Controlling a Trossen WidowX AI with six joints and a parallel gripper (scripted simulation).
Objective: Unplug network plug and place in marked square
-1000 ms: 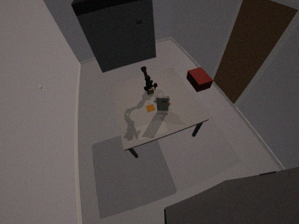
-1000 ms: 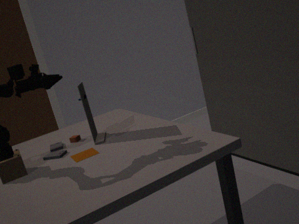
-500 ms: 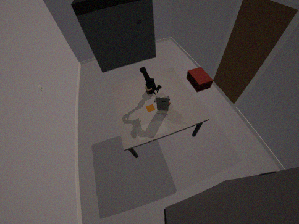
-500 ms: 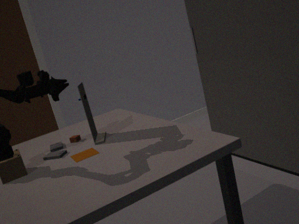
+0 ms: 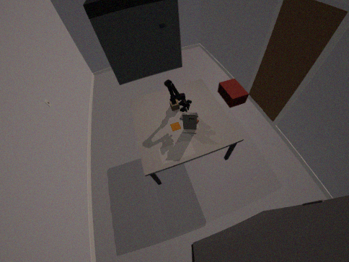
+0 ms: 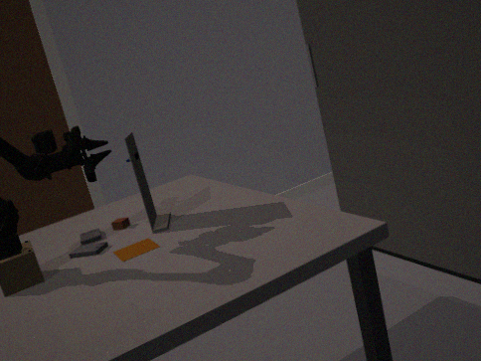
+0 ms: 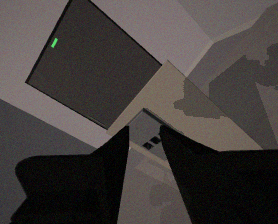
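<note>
The grey upright panel [image 5: 190, 123] [image 6: 142, 181] [image 7: 141, 122] stands on the table. A small blue part of the plug [image 6: 127, 160] juts from its arm-facing side; the plug's body and tab are too small to make out. The wrist view shows dark openings in the panel, but no plug. My gripper [image 5: 184, 108] [image 6: 108, 146] [image 7: 144, 129] is partly open with nothing between its fingers. It is in front of the panel, short of it and a little above the blue part. The orange marked square [image 5: 175, 126] [image 6: 136, 250] lies flat on the table, with nothing on it.
Two low grey blocks [image 6: 90, 236] [image 6: 89, 250] lie between the arm's base and the panel. A small red-brown block [image 6: 120, 223] [image 5: 197, 121] lies near the panel's foot. The table's edge [image 6: 248, 300] runs along the near side in the exterior view.
</note>
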